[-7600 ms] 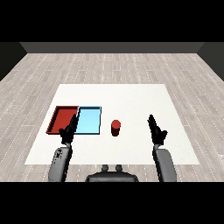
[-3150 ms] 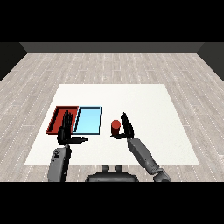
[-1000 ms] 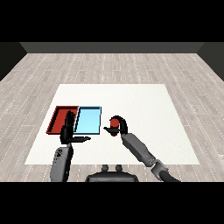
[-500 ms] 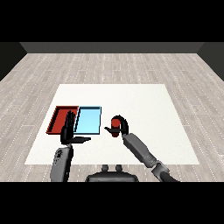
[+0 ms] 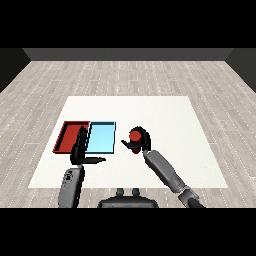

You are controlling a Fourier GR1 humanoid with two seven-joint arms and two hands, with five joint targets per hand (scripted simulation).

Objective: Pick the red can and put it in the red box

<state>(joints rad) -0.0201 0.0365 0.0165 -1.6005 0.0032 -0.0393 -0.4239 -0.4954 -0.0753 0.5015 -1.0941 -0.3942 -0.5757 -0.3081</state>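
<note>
The red can [image 5: 135,136] is in my right hand [image 5: 142,143], whose fingers and thumb curl round it, just right of the light blue tray [image 5: 101,138]; it looks lifted slightly off the white table [image 5: 165,120]. The red tray [image 5: 70,135] lies at the left, beside the blue one. My left hand [image 5: 80,150] hovers open over the near edge of the two trays, fingers straight up and thumb pointing right, partly hiding the red tray's right side.
Both trays hold nothing. The table reaches wide to the right and behind the trays. Grey wooden floor surrounds it.
My right hand with the red can has moved slightly up and right, away from the blue tray. The left hand has stayed in place.
</note>
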